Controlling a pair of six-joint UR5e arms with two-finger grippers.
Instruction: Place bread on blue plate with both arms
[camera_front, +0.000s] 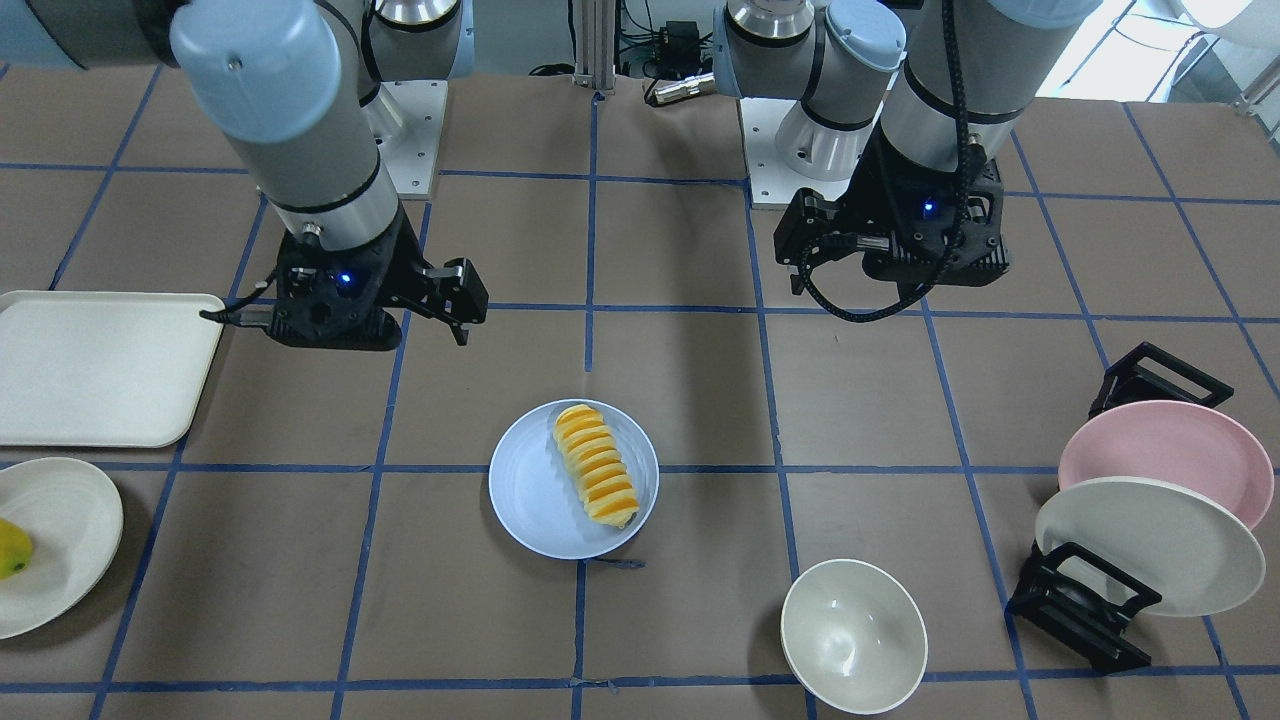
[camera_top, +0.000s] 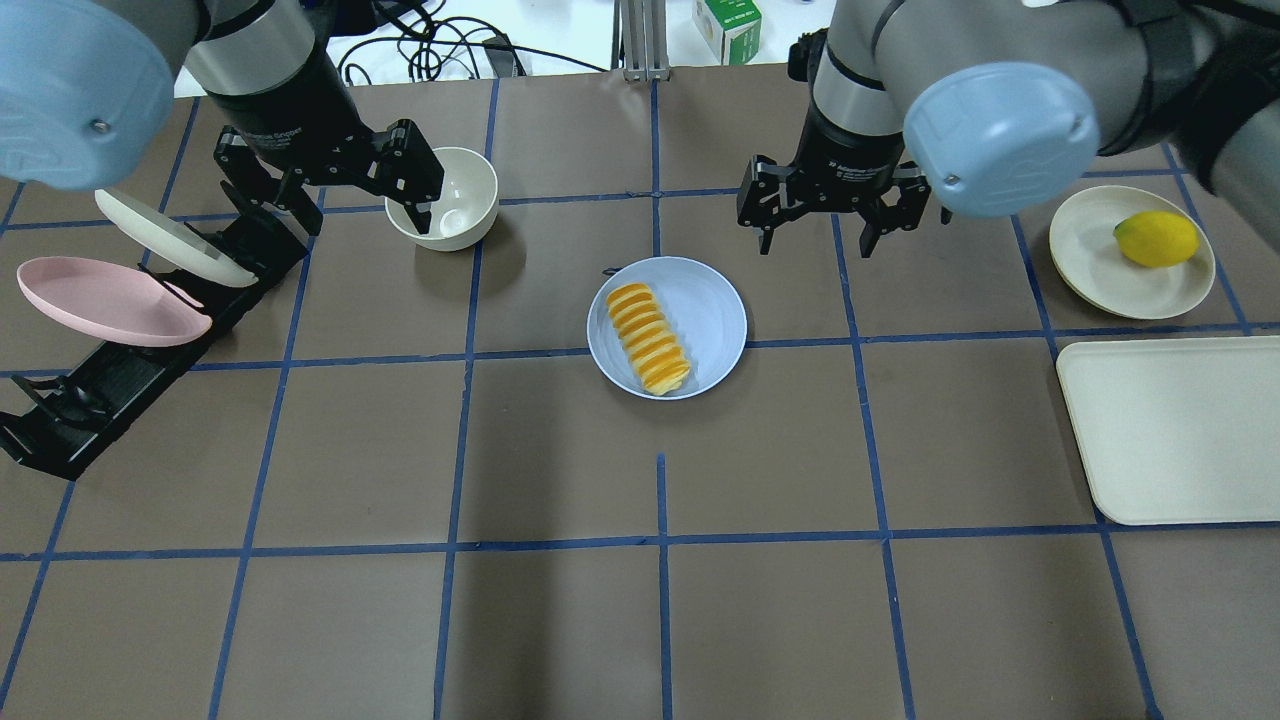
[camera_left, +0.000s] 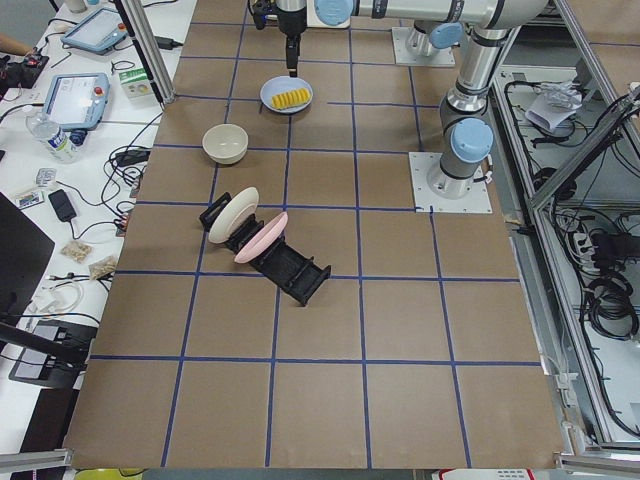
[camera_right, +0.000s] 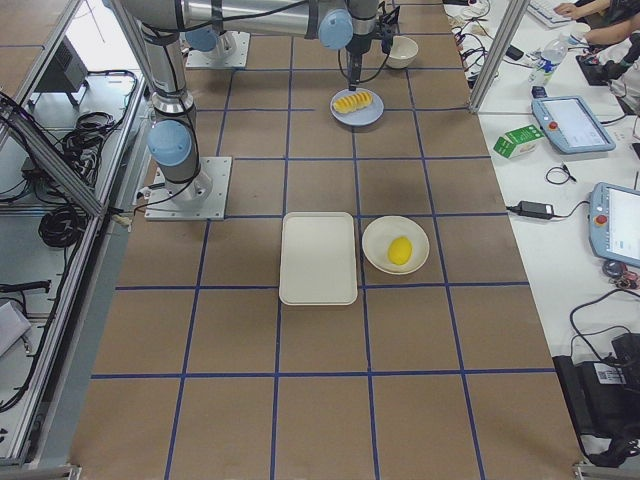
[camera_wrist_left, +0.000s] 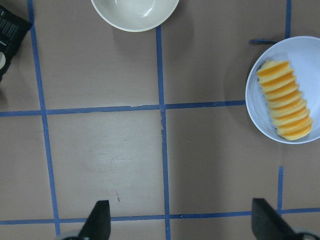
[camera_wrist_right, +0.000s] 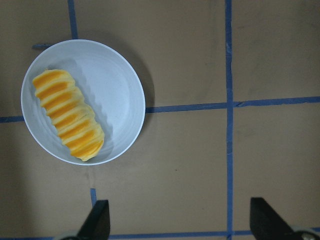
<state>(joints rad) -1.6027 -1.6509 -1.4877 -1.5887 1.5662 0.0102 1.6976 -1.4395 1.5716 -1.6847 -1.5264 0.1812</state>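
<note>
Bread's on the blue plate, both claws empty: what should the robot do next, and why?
Probably just retreat to a rest pose. The bread lies on the blue plate, and the left gripper and right gripper hang open and empty, clear of it; nothing seems left to place.

In the left wrist view, the blue plate (camera_wrist_left: 302, 55) was cropped on the right, the cream bowl (camera_wrist_left: 135, 12) at the top, and the left tool (camera_wrist_left: 182, 225) down to its fingertips (camera_wrist_left: 100, 222).

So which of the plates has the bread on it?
The pale blue plate in the middle of the table holds the bread. The pink plate and white plate lean in the black rack, and the cream plate holds a lemon.
</note>
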